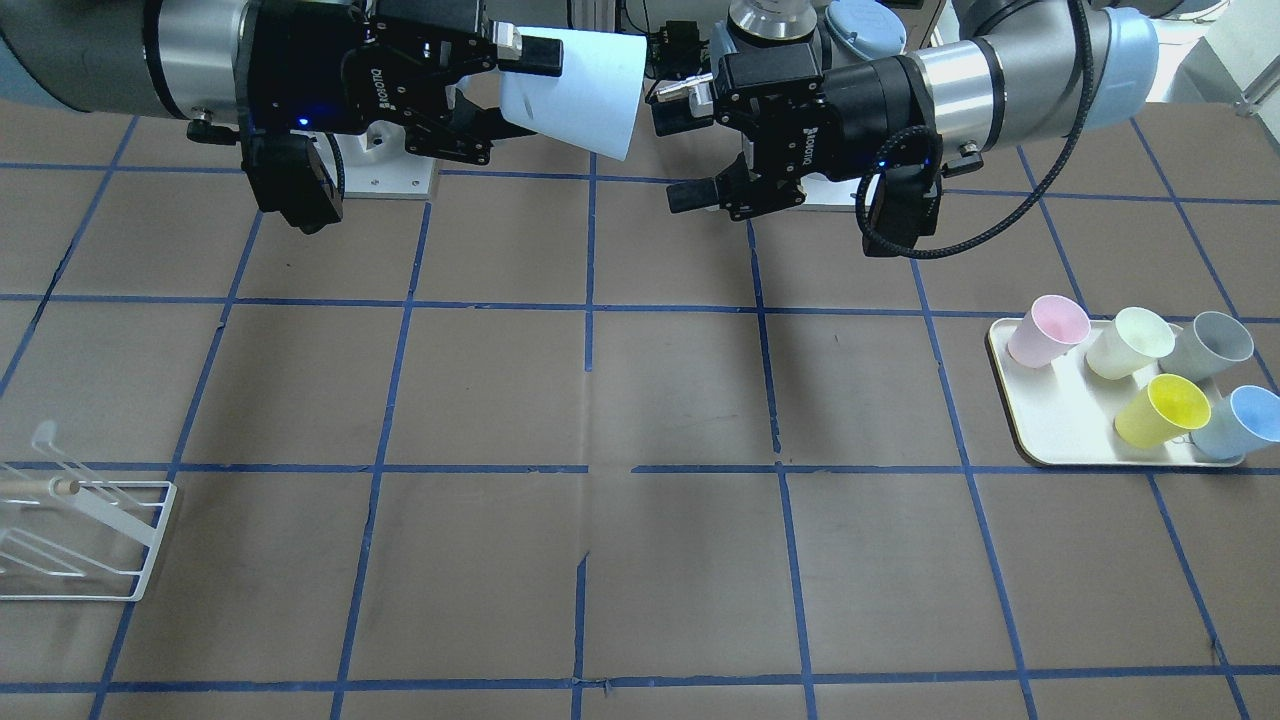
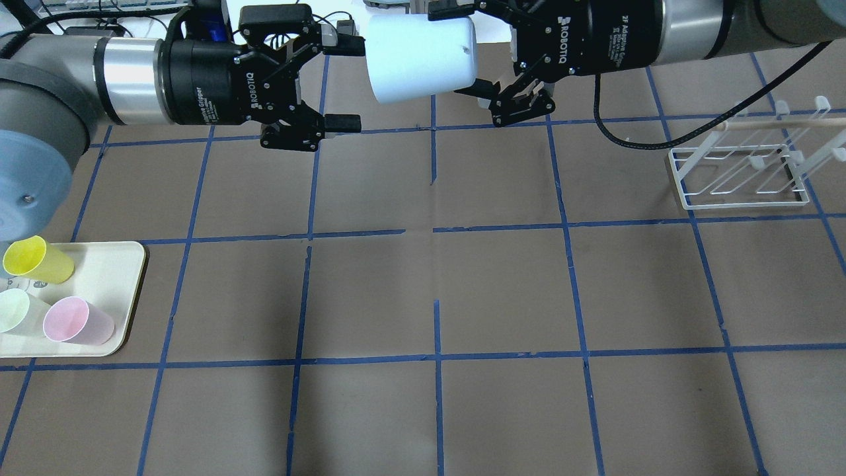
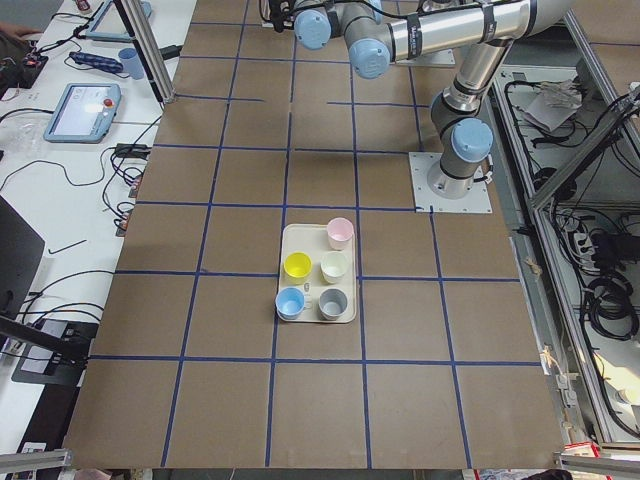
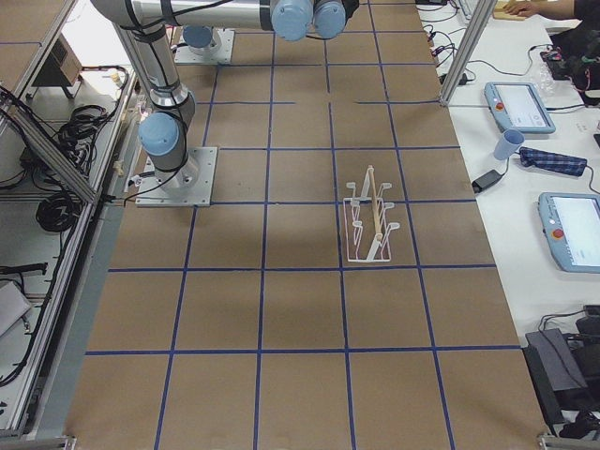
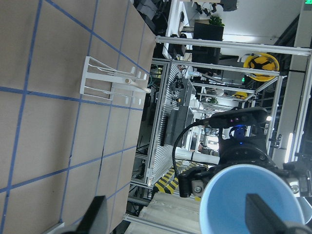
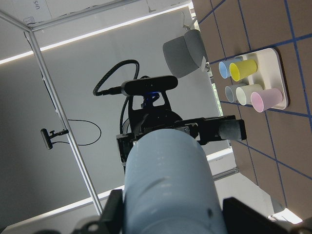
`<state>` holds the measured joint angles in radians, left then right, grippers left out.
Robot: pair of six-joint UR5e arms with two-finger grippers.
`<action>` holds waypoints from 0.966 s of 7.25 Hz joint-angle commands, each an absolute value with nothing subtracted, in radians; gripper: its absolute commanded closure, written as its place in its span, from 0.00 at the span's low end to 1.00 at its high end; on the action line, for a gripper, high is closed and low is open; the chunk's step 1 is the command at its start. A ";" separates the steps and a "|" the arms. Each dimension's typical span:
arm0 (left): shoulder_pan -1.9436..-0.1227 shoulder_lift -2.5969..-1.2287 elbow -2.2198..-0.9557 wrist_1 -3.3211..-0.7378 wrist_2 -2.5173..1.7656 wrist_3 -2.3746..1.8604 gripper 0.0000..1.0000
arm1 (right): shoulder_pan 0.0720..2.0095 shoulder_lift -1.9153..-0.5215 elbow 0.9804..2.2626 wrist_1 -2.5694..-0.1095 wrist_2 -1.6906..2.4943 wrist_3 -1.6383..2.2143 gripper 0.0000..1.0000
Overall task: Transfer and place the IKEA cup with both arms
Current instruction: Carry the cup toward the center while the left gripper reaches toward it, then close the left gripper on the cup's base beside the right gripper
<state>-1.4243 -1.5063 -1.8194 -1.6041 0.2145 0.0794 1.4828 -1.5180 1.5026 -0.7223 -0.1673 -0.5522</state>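
The pale sky-blue IKEA cup (image 2: 416,63) lies sideways in the air above the far middle of the table, also in the front-facing view (image 1: 580,90). My right gripper (image 2: 468,49) is shut on its narrow base end. In the right wrist view the cup (image 6: 170,190) fills the space between the fingers. My left gripper (image 2: 350,84) is open, facing the cup's open mouth (image 5: 253,200), its fingertips just short of the rim. A near-identical blue cup (image 1: 1240,420) stands on the tray (image 1: 1030,420).
The cream tray (image 2: 129,277) on the robot's left side holds pink (image 1: 1048,330), pale green (image 1: 1130,342), grey (image 1: 1212,345) and yellow (image 1: 1165,408) cups. A white wire rack (image 2: 740,172) stands on the robot's right side.
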 commanded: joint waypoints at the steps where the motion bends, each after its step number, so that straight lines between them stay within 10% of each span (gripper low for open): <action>1: -1.440 -1.490 -1.831 -1.592 0.192 0.077 0.00 | 1.509 -1.517 1.503 -0.727 -0.167 -0.551 0.43; 7: -1.436 -1.444 -1.887 -1.578 0.145 0.095 0.00 | 1.508 -1.520 1.500 -0.729 -0.166 -0.548 0.41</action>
